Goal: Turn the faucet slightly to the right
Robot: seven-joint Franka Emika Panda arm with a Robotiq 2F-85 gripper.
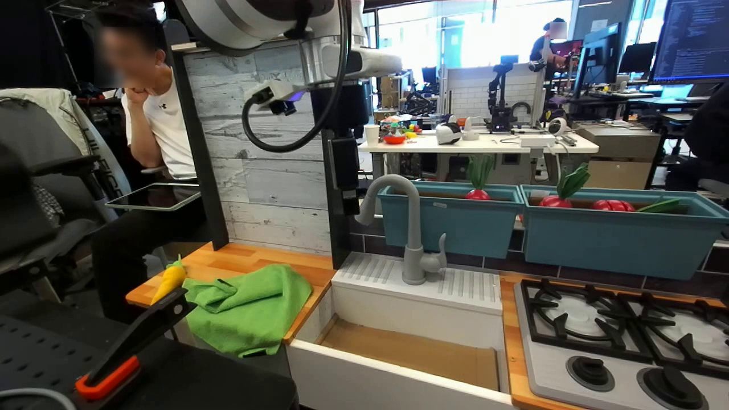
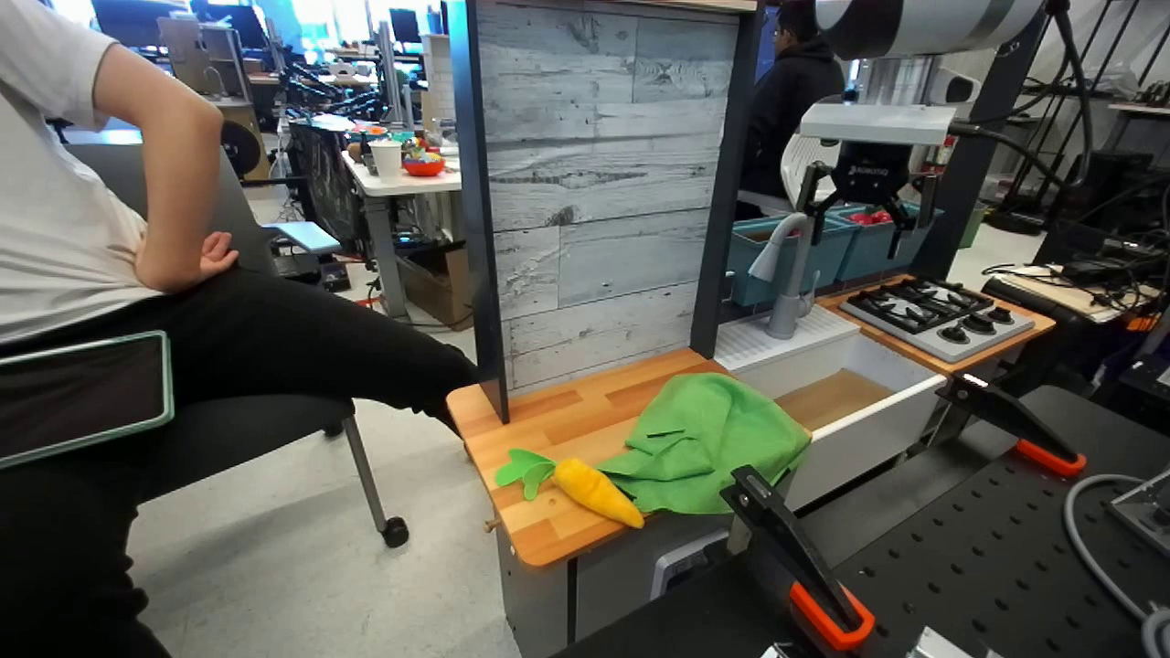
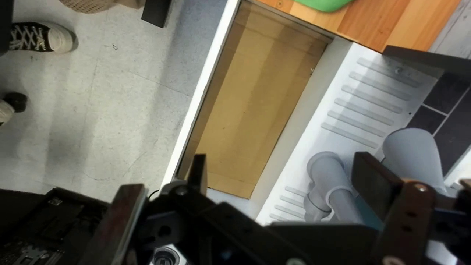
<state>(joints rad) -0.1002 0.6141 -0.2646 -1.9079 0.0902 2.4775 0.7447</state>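
Note:
The grey gooseneck faucet (image 1: pixel 414 228) stands upright on the white ribbed ledge (image 1: pixel 467 289) behind the sink (image 1: pixel 364 380). Its spout curves down toward the left in both exterior views, and a small lever is on its base. The faucet also shows in an exterior view (image 2: pixel 789 283). My gripper (image 2: pixel 856 239) is open and points down, close to the top of the faucet. In the wrist view, the faucet base and neck (image 3: pixel 333 180) show between the spread fingers (image 3: pixel 281 165), and the spout end (image 3: pixel 412 154) shows beyond the right finger. I cannot tell whether a finger touches the faucet.
Teal planters (image 1: pixel 450 228) with red vegetables hang behind the faucet. A stove (image 1: pixel 547 364) is right of the sink. A green cloth (image 1: pixel 250 302) and a yellow carrot (image 2: pixel 594 492) lie on the left counter. A tall wood panel (image 1: pixel 267 159) rises beside the gripper. A person sits nearby.

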